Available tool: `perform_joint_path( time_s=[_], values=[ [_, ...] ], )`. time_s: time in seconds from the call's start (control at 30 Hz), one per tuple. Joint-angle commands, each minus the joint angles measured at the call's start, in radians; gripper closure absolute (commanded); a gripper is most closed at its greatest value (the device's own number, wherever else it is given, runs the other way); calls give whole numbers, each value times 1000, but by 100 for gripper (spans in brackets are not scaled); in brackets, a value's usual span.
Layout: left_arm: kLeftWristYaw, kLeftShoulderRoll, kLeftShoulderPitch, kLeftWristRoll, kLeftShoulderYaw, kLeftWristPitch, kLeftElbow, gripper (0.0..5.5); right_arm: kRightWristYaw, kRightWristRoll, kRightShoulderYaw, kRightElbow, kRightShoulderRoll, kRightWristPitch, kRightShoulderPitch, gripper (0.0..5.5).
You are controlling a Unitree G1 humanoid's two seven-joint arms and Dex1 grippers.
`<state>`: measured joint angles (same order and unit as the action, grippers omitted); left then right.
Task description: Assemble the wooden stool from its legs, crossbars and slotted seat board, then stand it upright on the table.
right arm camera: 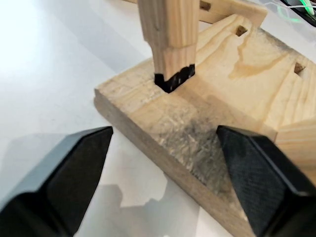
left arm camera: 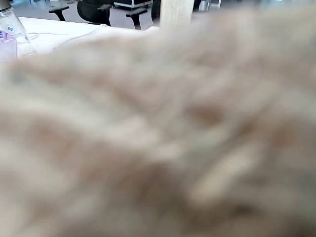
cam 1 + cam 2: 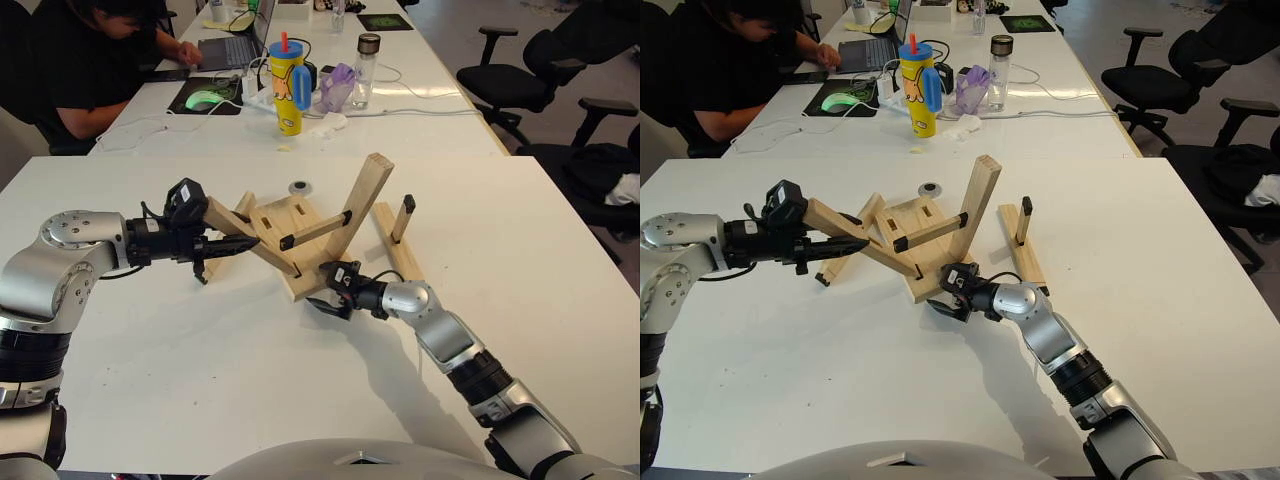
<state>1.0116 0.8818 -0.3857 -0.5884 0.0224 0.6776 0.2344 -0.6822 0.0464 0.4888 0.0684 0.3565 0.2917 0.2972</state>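
The slotted seat board (image 3: 283, 222) lies tilted on the white table. One tall leg (image 3: 366, 188) rises from it, and a black-tipped crossbar (image 3: 312, 231) joins that leg. My left gripper (image 3: 222, 246) is shut on another wooden leg (image 3: 252, 240) that slants down into the board; blurred wood fills the left wrist view. My right gripper (image 3: 333, 293) is open at the board's near corner (image 1: 148, 106), one finger (image 1: 74, 163) on each side of the edge. A black-tipped leg end (image 1: 173, 74) sits in the board just beyond. A loose leg piece (image 3: 397, 245) with a short peg lies to the right.
A small dark round object (image 3: 299, 187) lies behind the stool. A yellow tumbler (image 3: 287, 88), a bottle (image 3: 365, 70) and cables sit on the far table, where a person works at a laptop. Office chairs (image 3: 520, 80) stand at the right.
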Motion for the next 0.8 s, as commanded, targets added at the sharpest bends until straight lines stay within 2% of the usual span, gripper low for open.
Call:
perform_joint_path(
  time_s=[0.03, 0.23, 0.43, 0.67, 0.8],
  values=[
    [-30, -29, -15, 1, 82, 94, 98, 348, -75, -3, 57, 18, 22, 165, -75, 160],
    [-106, -105, 37, 7, 124, 129, 158, 348, -91, -31, 78, -26, 17, 262, -89, 160],
    [-151, -186, 73, 56, 173, 95, 113, 348, -86, -28, 95, -43, 13, 289, -105, 160],
    [-143, -285, 69, 150, 247, -15, -97, 348, -93, -20, 109, -16, 6, 276, -97, 160],
    [-106, -273, 79, 199, 273, -88, -160, 348, -70, -28, 81, -2, -16, 246, -88, 160]
  ],
)
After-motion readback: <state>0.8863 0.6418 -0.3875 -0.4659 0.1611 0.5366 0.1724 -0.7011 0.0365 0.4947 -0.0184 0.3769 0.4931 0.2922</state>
